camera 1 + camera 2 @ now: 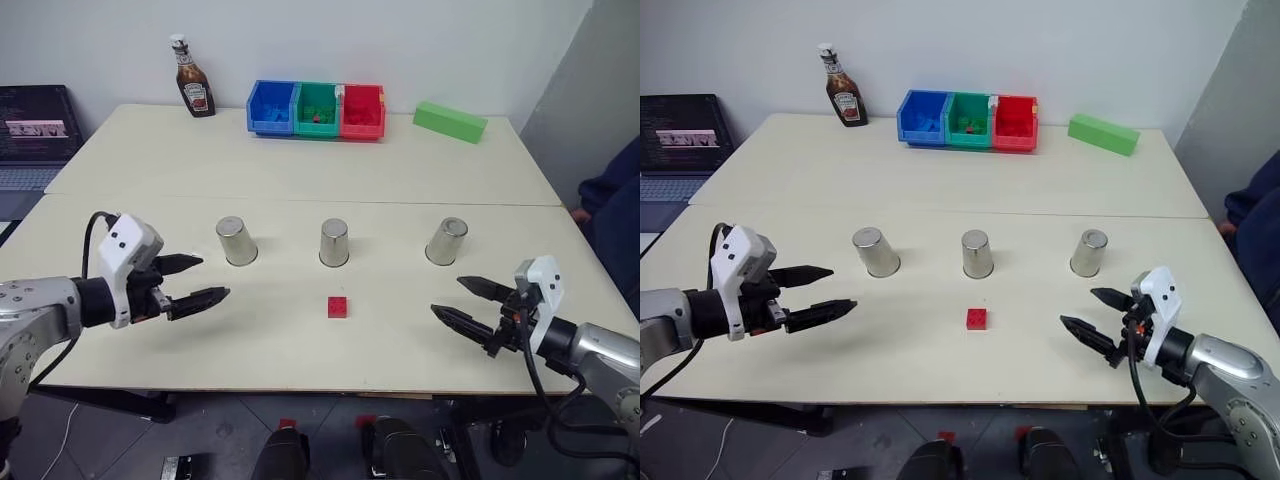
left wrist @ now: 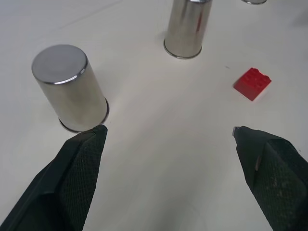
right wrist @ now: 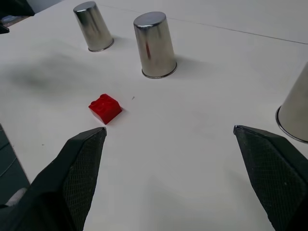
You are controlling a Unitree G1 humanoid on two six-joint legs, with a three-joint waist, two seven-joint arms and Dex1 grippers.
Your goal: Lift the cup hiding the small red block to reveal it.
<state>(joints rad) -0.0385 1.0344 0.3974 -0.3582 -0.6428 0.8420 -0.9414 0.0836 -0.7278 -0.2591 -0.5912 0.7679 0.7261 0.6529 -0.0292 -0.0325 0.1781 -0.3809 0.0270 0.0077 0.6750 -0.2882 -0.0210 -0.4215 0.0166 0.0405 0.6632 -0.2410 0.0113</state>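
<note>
Three silver cups stand upside down in a row across the table: left [image 1: 236, 241], middle [image 1: 334, 243] and right [image 1: 446, 241]. The small red block [image 1: 337, 306] lies uncovered on the table, just in front of the middle cup. My left gripper [image 1: 215, 278] hovers open in front of the left cup [image 2: 70, 89], nothing between its fingers. My right gripper [image 1: 446, 296] hovers open in front of the right cup [image 3: 294, 110], also holding nothing. The block [image 3: 105, 108] sits between the two grippers, apart from both.
At the back stand a ketchup bottle [image 1: 193, 78], blue [image 1: 271, 107], green [image 1: 317, 108] and red [image 1: 362, 110] bins, and a long green block [image 1: 450, 121]. A laptop [image 1: 38, 125] sits far left. A person's sleeve [image 1: 610, 200] is at the right edge.
</note>
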